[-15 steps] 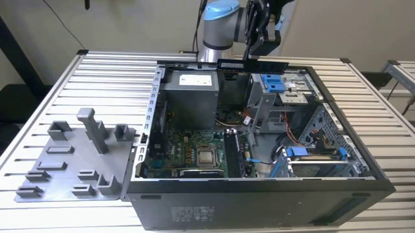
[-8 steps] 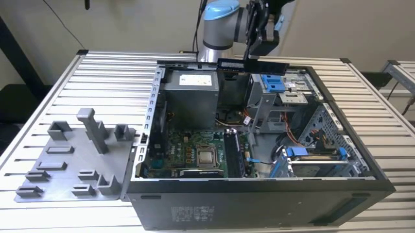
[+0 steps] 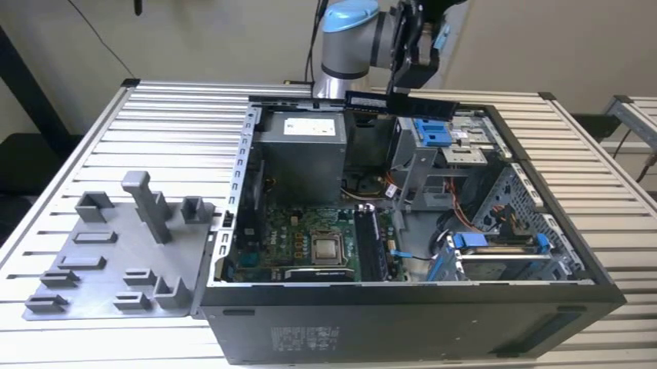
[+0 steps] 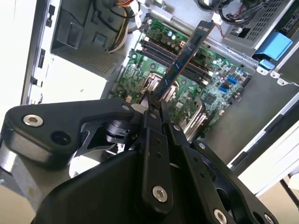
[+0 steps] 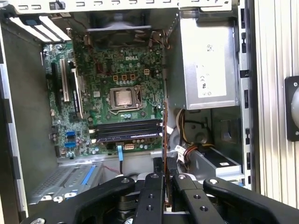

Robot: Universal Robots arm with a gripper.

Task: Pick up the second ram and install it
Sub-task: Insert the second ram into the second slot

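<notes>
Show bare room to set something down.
Free: slatted metal table beyond the grey plastic post fixture, and past the black computer case at the exterior view's right. Crowded: inside the case, below the long dark memory stick in the hand.

A slatted table (image 3: 175, 115) bears an open computer case (image 3: 411, 330) beside a grey holder plate (image 3: 121, 260).

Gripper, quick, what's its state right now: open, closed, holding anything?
Gripper: closed on the second ram, holding it near its middle over the open computer case.
</notes>
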